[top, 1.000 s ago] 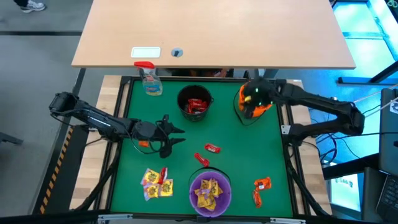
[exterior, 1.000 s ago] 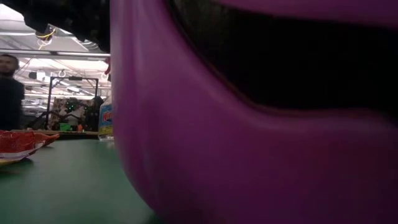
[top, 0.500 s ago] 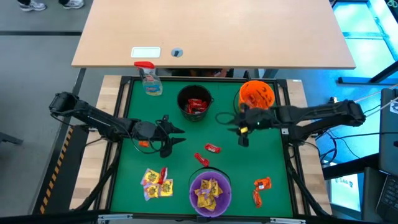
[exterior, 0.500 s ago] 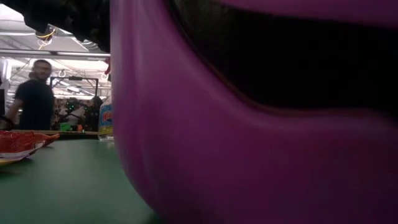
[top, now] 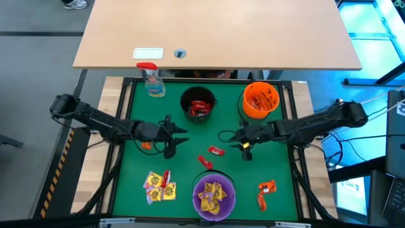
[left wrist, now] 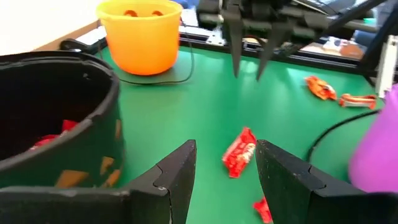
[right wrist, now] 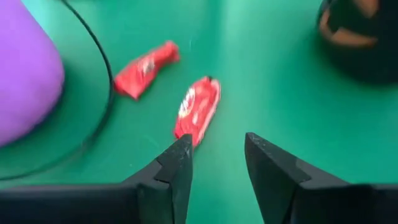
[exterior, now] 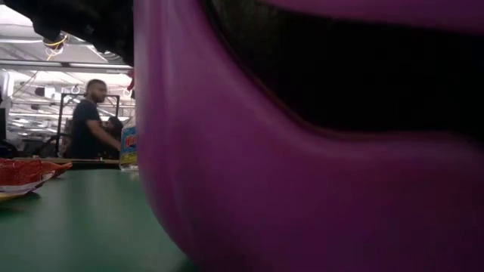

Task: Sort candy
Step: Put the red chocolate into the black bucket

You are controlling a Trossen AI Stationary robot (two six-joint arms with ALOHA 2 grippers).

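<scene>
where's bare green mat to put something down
Free: the far-left patch between the spray bottle and the left arm, and the stretch between the right arm and the two orange candy packets. Crowded: the middle, where two red candy packets lie between both grippers.

I saw a spray bottle (top: pixel 152 80) with a red trigger standing at the upper left of the green mat (top: pixel 278 161) in the high view. A black bowl (top: pixel 198 104) sat top centre, an orange bowl (top: pixel 261 100) to its right and a purple bowl (top: pixel 214 194) at the bottom centre. A wooden table (top: pixel 221 31) filled the top of the frame. In the low view, a person (exterior: pixel 89 125) stood at the far left.
</scene>
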